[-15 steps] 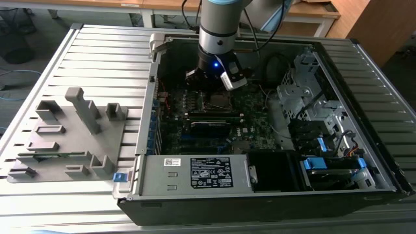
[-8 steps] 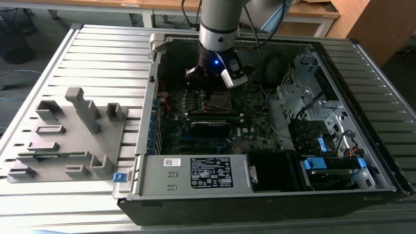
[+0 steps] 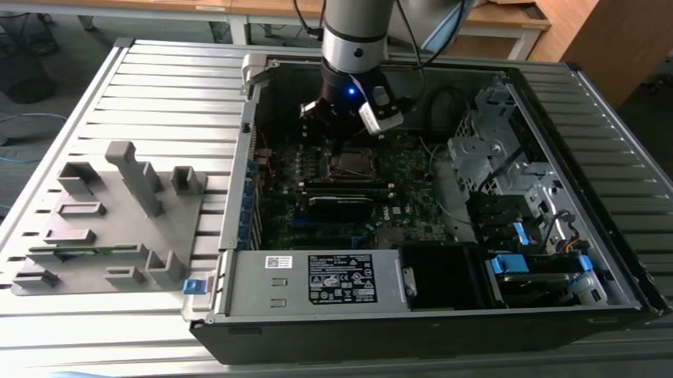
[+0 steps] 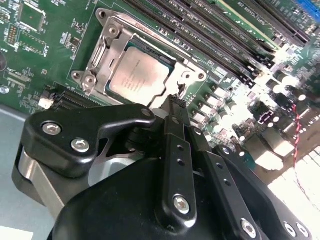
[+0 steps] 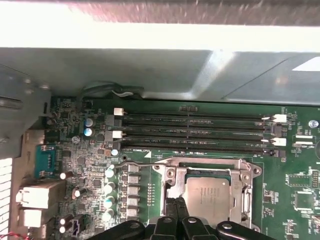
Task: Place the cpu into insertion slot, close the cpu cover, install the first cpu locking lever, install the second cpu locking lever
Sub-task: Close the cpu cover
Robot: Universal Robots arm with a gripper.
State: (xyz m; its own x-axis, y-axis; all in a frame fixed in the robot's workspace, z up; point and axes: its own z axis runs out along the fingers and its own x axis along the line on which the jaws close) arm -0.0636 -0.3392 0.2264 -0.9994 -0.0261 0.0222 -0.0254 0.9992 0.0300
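Cpu cover [image 4: 102, 52]: thin silvery frame, probably stiff and springy; lies flat over the insertion slot [image 3: 352, 163].
Cpu [image 4: 137, 80]: seated in the cover's window; judged light, rigid, slick-topped and delicate, best held by its edges.
Gripper [image 4: 176, 102]: fingers together, empty, tips just beside the cover's rim.

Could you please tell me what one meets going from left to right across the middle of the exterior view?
First the grey parts holder → computer case's metal side wall → insertion slot on the motherboard → silver drive cage.
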